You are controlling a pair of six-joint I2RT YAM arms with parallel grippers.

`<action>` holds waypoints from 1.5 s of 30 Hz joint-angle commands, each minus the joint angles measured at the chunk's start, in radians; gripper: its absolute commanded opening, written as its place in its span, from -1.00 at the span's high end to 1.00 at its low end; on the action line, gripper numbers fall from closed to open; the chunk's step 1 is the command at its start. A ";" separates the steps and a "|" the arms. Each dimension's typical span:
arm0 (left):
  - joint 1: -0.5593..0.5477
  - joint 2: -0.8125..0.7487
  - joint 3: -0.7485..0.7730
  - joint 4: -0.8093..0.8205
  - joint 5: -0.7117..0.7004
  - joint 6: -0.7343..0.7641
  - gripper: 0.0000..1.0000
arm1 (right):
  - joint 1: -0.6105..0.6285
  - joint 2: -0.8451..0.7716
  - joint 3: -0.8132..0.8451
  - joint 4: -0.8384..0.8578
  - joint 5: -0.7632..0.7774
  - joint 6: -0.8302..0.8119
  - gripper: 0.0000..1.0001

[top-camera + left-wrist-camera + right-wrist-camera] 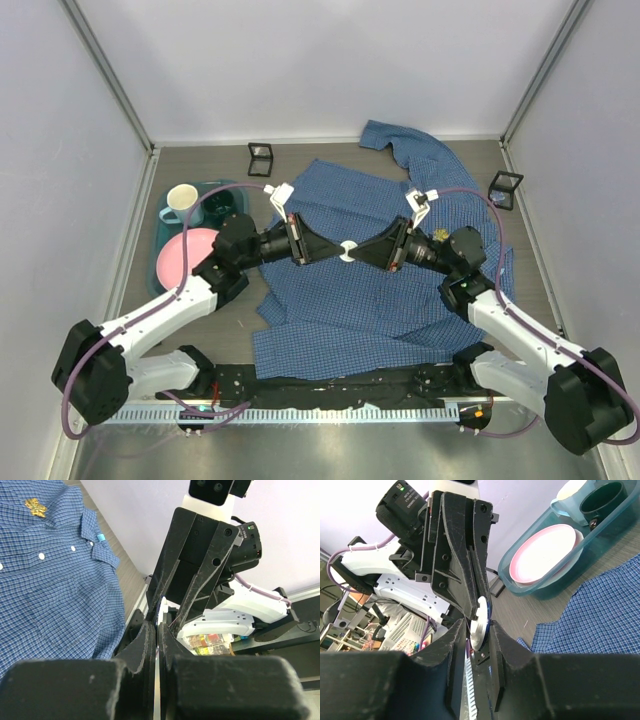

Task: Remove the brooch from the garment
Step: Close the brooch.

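Above the garment [340, 315], we see the left gripper [334, 252] closed narrowly and the right gripper [360, 250] still closing on one small white disc [347, 250], with the gold brooch [36, 507] pinned on the cloth apart from them, so uneven pulling may drop the disc.

the shirt [45, 595] runs off the left edge, and left fingers [465, 565] hide most of a white disc [481, 617].
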 commanded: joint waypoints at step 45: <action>-0.138 -0.189 0.106 -0.394 -0.336 0.330 0.99 | 0.121 -0.011 0.003 -0.149 0.374 -0.032 0.70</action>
